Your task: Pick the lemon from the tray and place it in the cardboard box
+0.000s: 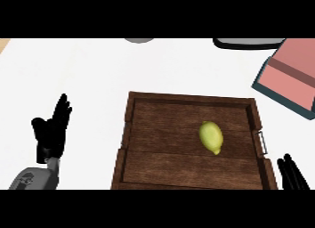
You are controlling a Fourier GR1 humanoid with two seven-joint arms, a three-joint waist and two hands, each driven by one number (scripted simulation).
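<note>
One white counter top (74, 80) carries everything. One dark brown wooden tray (128, 133), rectangular with raised walls and a metal handle on its right side, sits at centre. One open box with pink inner faces and teal outer walls (291, 73) lies at upper right, well apart from the tray's contents. Two black hands are present. The left hand (50, 133) is left of the tray, fingers straight and upright, holding nothing. Of the right hand (292, 173) only straight fingertips show at the tray's lower right corner; empty. One yellow-green oval lemon (211, 137) lies on the tray floor, right of centre, apart from both hands, nearer the right fingertips.
</note>
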